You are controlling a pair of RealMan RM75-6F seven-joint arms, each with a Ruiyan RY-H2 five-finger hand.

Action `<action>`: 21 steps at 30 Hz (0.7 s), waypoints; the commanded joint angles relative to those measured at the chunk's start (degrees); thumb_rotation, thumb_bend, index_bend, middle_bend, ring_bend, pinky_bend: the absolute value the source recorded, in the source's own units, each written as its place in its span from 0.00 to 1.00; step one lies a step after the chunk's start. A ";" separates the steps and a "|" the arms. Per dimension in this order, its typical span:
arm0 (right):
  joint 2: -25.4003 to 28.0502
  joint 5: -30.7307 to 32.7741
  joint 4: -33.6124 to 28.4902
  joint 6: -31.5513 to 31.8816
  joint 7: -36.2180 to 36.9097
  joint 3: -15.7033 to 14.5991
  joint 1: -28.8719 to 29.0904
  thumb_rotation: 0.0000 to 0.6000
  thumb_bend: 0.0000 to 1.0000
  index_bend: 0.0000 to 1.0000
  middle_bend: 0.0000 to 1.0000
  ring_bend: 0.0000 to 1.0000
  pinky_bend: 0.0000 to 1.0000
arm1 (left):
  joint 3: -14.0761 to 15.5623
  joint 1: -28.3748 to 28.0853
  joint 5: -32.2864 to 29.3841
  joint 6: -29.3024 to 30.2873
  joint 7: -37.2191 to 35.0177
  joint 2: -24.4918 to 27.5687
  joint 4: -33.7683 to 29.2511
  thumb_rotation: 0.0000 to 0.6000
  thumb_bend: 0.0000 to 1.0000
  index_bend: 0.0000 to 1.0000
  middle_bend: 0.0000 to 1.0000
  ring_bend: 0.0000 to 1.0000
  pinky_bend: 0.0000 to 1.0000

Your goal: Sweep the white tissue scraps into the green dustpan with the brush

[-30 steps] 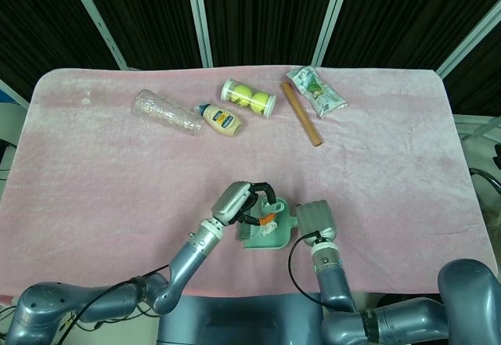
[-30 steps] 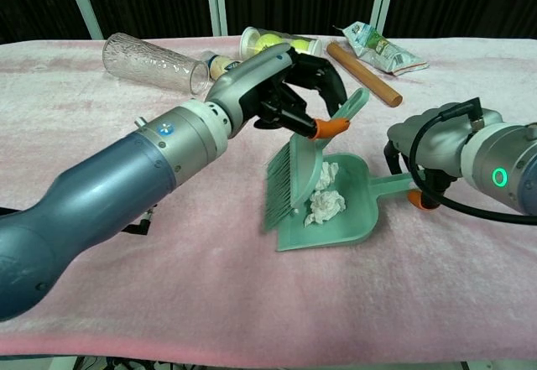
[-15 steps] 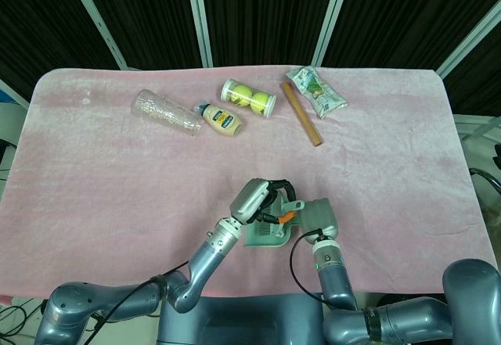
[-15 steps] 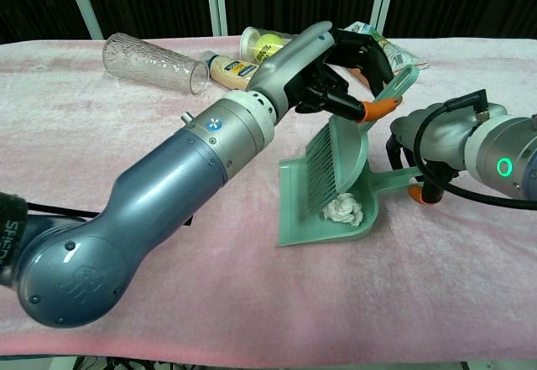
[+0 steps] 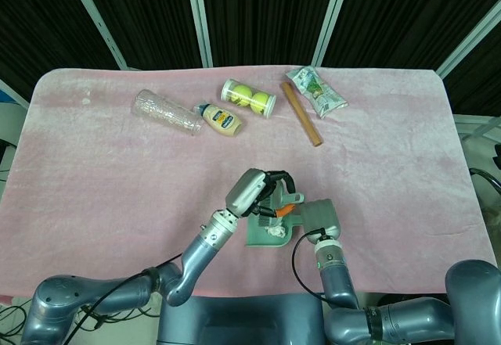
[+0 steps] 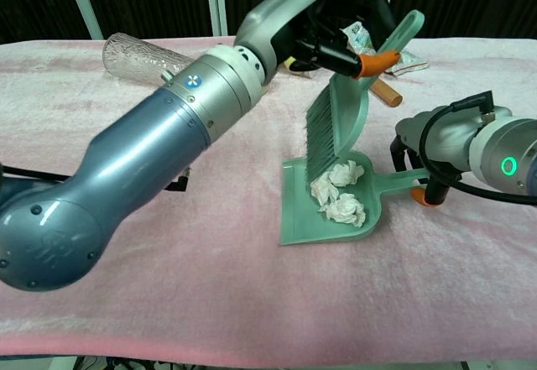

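While the left hand (image 6: 348, 30) gripped the brush (image 6: 336, 127) upright at the dustpan's (image 6: 323, 227) twelve o'clock, scraps (image 6: 340, 194) lay inside; the right hand (image 6: 445, 156) held its handle, and tilting might have spilled them onto the worktop (image 6: 126, 294).

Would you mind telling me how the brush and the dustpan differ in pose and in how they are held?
The brush hangs nearly upright, lifted by the left robot hand; the dustpan lies flat on the pink cloth, its handle at the right robot hand. The dustpan holds tissue scraps; the brush carries none. Both are green plastic.
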 commanded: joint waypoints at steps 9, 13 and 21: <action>-0.04 -1.14 1.16 0.07 0.17 -0.82 -0.12 1.00 0.45 0.58 0.49 0.69 0.82 | 3.32 3.78 0.87 -0.64 3.05 12.07 -3.35 1.00 0.38 0.62 0.61 0.89 1.00; -0.26 -1.54 1.51 0.32 0.09 -1.22 -0.25 1.00 0.41 0.52 0.43 0.69 0.82 | 3.98 5.07 0.39 -0.33 3.05 14.86 -3.97 1.00 0.38 0.62 0.60 0.89 1.00; -0.69 -1.43 2.17 0.90 -0.22 -1.62 -0.66 1.00 0.39 0.47 0.38 0.68 0.82 | 4.45 6.37 -0.21 0.34 2.90 18.30 -4.19 1.00 0.38 0.62 0.59 0.89 1.00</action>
